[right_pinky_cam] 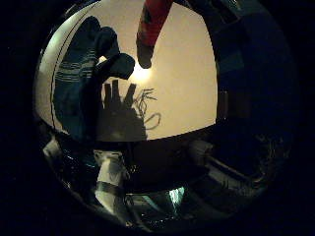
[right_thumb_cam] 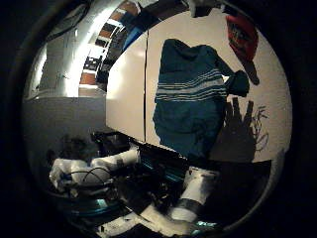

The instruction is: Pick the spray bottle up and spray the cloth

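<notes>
risk assessment: the spray bottle (right_pinky_cam: 151, 27) is a red, tall body with a dark end, standing or hanging over the white bench (right_pinky_cam: 182, 73) well away from the palm. if the hand is descending off-centre, a finger is likely to be knocking the bottle sideways, and a tipped bottle is rolling toward the bench edge. a second risk: the teal cloth (right_thumb_cam: 190, 104), with pale stripes across it, is lying flat just beside the bottle, reaching toward the near edge of the bench; a low approach is likely to be dragging or bunching the cloth, moving the spray target.

hand state: no finger is clearly showing in either palm view, so it is not possible to tell whether the hand is spread or curled. a finger-shaped shadow is falling on the bench beside the cloth, suggesting the hand is hovering above the surface. nothing is filling either view, so the hand appears to be holding and touching nothing.
</notes>
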Controlling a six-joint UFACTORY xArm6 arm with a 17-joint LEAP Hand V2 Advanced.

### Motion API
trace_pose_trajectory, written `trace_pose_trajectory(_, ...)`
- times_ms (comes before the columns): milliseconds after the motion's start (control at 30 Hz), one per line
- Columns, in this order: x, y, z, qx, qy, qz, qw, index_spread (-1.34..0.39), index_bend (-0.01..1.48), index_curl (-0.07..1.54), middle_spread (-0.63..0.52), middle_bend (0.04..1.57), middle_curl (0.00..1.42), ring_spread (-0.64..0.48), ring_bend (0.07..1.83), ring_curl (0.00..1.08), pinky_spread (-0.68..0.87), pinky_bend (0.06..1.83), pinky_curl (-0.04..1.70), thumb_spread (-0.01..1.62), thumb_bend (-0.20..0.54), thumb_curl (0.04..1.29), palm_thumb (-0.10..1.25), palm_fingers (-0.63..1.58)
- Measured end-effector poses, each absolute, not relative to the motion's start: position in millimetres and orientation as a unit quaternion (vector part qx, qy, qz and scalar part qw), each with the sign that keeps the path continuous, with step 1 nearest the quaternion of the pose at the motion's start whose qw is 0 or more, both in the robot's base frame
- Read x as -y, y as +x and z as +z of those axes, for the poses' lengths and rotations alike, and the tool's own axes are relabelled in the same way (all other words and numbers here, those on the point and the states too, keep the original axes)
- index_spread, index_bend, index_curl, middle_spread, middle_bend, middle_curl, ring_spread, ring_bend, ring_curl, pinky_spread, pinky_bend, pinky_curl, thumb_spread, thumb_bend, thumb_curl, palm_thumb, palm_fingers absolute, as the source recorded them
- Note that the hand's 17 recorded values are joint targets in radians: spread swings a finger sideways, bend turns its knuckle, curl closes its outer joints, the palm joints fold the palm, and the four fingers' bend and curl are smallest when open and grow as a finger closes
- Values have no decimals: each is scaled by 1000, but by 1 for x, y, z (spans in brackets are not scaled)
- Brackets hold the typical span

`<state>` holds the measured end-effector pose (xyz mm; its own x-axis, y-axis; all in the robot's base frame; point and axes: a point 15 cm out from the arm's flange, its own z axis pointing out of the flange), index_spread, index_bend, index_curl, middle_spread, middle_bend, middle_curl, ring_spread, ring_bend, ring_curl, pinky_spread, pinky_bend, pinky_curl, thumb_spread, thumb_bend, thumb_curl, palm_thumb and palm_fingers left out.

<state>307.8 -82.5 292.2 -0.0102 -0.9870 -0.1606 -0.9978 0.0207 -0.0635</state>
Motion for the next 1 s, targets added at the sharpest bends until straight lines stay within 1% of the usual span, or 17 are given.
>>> trace_pose_trajectory(400,123,307,300,-738,-666,13,108,-262,155,283,113,198,322,221,263,268,390,326,309,955,-28,276,188,95)
trace_pose_trajectory(600,135,307,304,-750,-638,18,173,-252,154,275,108,200,332,215,275,270,393,325,312,964,-28,279,198,120)
trace_pose_trajectory(833,156,305,300,-766,-603,23,220,-244,154,271,113,202,339,211,278,271,386,331,313,977,-27,277,216,130)
trace_pose_trajectory(1000,150,324,297,-759,-572,34,309,-226,143,259,117,226,349,210,308,276,388,338,314,988,-22,281,253,151)
